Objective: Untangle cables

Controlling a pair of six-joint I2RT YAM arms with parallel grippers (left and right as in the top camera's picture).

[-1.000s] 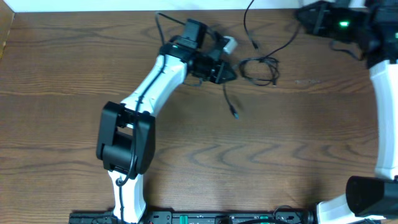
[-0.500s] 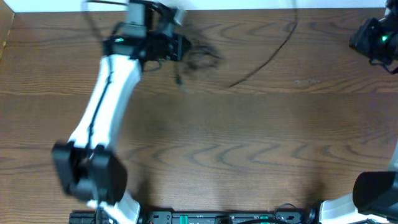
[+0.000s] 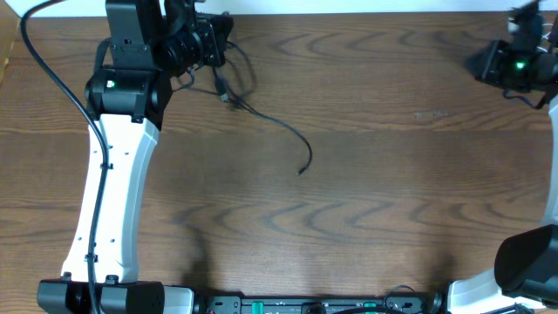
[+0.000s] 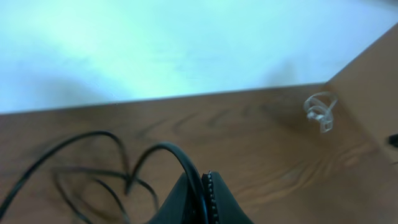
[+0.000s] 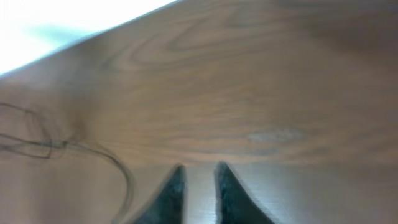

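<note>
Black cable trails across the counter from the left claw, clamped on it at upper left; right claw, upper right, stands narrowly parted.

A dark brown wood-grain counter fills the overhead view under even, soft light, bordered along its far edge by a pale white wall and at its left end by a lighter tan panel.

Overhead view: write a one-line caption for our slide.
Left gripper holds a black cable trailing across the table; right gripper sits apart.
</note>
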